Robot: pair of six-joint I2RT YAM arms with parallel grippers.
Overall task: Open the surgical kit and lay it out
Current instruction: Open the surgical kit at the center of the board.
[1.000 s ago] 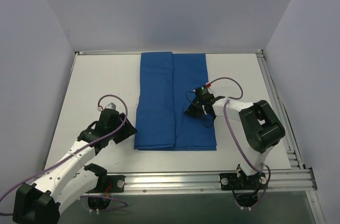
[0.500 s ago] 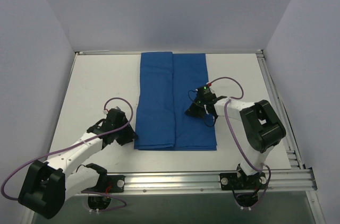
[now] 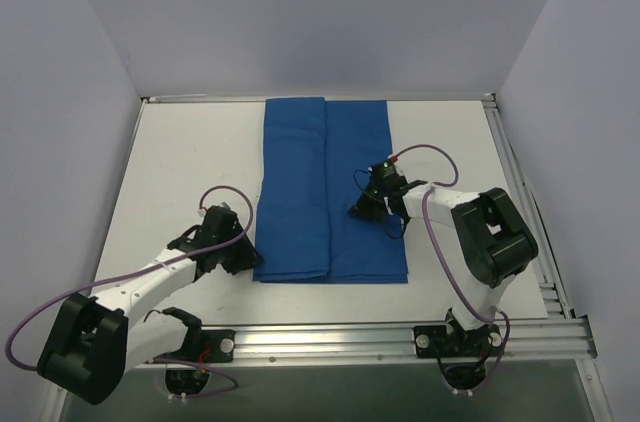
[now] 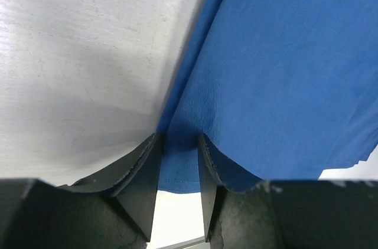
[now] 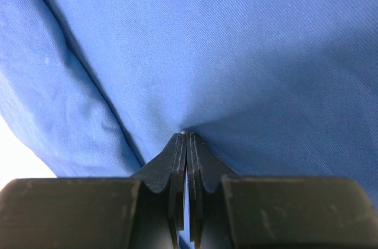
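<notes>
The surgical kit is a royal-blue cloth wrap lying flat as a long folded rectangle, with a lengthwise fold down its middle. No tray or instruments show. My left gripper is at the cloth's near left corner. In the left wrist view the cloth has its hemmed edge between the slightly parted fingers of the left gripper, and it lies under the right finger. My right gripper rests on the cloth's right half. In the right wrist view it is shut, and the cloth puckers at its tips.
The white table shows bare on both sides of the cloth. An aluminium rail runs along the near edge and a frame along the right side. Grey walls enclose the left, back and right.
My left gripper has moved right and a little nearer, reaching the cloth's near left corner. My right gripper and the cloth have barely moved.
</notes>
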